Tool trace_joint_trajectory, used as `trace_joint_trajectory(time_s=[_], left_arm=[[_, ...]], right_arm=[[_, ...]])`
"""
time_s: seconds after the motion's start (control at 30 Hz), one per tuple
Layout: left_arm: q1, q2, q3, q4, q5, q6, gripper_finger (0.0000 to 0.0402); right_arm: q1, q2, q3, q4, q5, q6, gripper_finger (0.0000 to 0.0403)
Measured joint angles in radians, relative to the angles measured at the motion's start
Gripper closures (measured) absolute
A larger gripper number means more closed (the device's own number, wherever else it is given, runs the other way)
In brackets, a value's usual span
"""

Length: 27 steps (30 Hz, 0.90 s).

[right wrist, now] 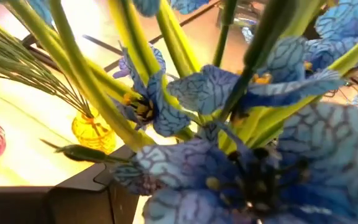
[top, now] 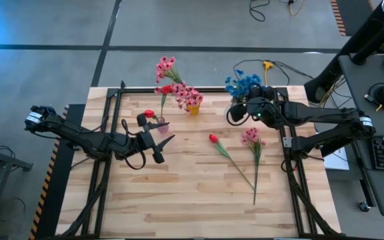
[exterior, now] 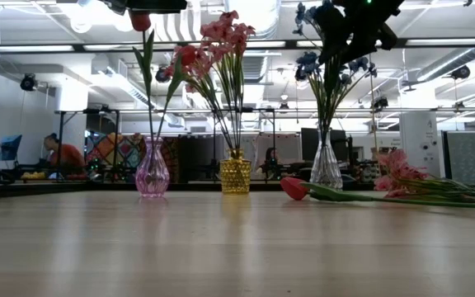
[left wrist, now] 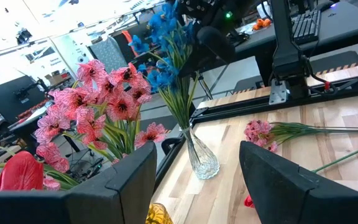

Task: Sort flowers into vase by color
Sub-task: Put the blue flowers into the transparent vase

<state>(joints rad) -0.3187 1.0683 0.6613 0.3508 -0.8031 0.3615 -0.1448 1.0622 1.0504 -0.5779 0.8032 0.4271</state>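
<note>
2 arms extended: right gripper (top: 234,113) over blue flowers (top: 243,84); left gripper (top: 160,141) high.

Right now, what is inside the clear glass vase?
The clear glass vase holds blue flowers on green stems. The right gripper covers some blooms; water inside cannot be told.

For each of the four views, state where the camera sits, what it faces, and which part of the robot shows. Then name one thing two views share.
High view: overhead, facing down on the table; both arms show.
Low view: at tabletop height, facing three vases; right gripper above.
Left wrist view: behind the open left gripper, facing the pink flowers.
Right wrist view: on the right arm, among the blue flowers; one finger shows.
Shared: the clear vase shows in the low and left wrist views.
</note>
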Motion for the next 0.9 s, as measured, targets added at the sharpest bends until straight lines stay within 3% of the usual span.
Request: trace_joint_trajectory(time_s=[0.37, 0.9], left_arm=[[0.0, 0.0, 0.0, 0.0, 0.0, 0.0, 0.019], [0.0, 0.0, 0.0, 0.0, 0.0, 0.0, 0.019]], right_arm=[[0.0, 0.0, 0.054, -0.048, -0.039, 0.027, 0.0146], [0.001, 0.001, 0.111, -0.183, -0.055, 0.1, 0.0191]])
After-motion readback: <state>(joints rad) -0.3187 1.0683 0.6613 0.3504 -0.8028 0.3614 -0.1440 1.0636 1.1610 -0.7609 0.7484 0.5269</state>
